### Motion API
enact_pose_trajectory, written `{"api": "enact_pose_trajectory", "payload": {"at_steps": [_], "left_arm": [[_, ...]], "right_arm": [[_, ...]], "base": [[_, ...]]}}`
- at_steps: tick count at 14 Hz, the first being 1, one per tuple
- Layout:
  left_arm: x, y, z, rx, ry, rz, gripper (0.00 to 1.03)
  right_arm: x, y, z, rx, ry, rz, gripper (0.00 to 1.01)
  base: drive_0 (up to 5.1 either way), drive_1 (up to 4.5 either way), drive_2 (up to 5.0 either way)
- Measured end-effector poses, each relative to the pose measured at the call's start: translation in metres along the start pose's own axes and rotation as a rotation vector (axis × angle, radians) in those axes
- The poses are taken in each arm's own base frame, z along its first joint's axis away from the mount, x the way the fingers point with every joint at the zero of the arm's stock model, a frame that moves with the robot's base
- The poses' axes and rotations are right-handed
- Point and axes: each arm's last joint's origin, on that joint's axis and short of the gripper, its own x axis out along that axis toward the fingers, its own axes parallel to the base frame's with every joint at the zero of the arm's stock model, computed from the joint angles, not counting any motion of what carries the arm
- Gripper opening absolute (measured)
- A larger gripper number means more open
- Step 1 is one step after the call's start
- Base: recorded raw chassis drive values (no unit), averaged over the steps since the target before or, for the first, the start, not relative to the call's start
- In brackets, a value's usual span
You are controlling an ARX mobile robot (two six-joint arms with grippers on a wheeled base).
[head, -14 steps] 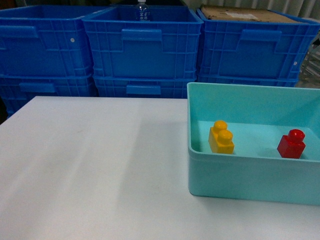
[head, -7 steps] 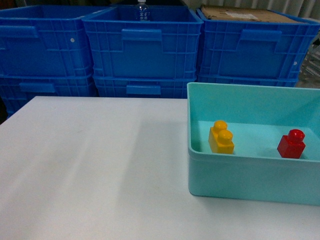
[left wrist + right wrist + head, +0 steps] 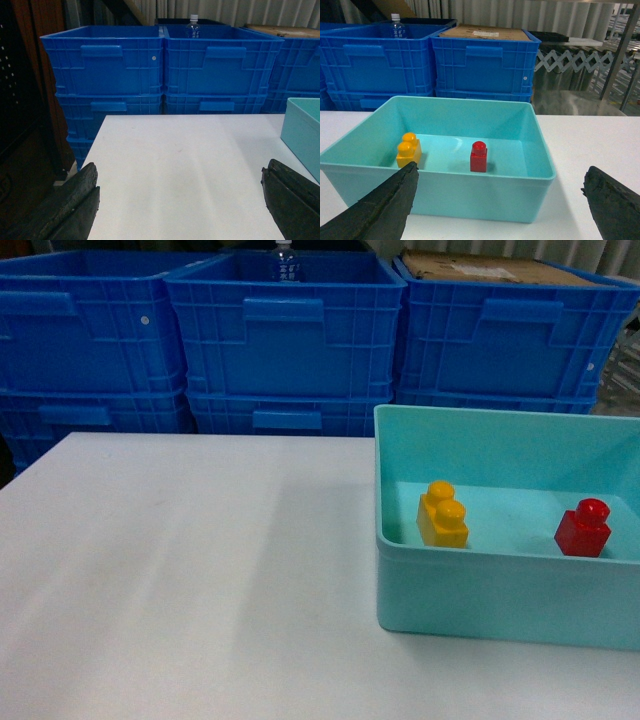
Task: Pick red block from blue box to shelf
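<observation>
Nearest the right wrist camera, the right gripper [image 3: 497, 210] stands with its jaws spread wide and nothing between them; one dark finger [image 3: 385, 205] fills the lower left of that view, the other the lower right. Just beyond the fingertips lies the near wall of the blue box [image 3: 450, 192], which rests on the white table [image 3: 180, 570]. Inside, on the box floor, the red block [image 3: 478, 157] sits upright, stud on top, slightly left of the midline between the fingers and ahead of them. You must carry the claw forward over the near rim and down. The block is cube-like, so no long axis governs the wrist angle. A yellow brick [image 3: 408, 150] stands apart to the block's left.

Note that the left gripper [image 3: 180, 210] is likewise spread and empty, over bare table, with only a corner of the box at its far right. Judge the right arm the nearer.

Beyond the box stand the blue crates [image 3: 482, 62]; the shelf [image 3: 620, 55] shows at far right.
</observation>
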Motion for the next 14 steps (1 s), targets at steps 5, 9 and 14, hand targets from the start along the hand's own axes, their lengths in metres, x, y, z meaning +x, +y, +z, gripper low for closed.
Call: {"api": "enact_pose_trajectory", "payload": {"at_steps": [5,9,14], "left_arm": [[0.0,0.0,0.0,0.0,0.0,0.0,0.98],[0.0,0.0,0.0,0.0,0.0,0.0,0.98],[0.0,0.0,0.0,0.0,0.0,0.0,0.98]], "right_arm": [[0.0,0.0,0.0,0.0,0.0,0.0,0.98],[0.0,0.0,0.0,0.0,0.0,0.0,0.98],[0.0,0.0,0.0,0.0,0.0,0.0,0.98]], "base": [[0.0,0.0,0.0],[0.0,0.0,0.0],[0.0,0.0,0.0]]}}
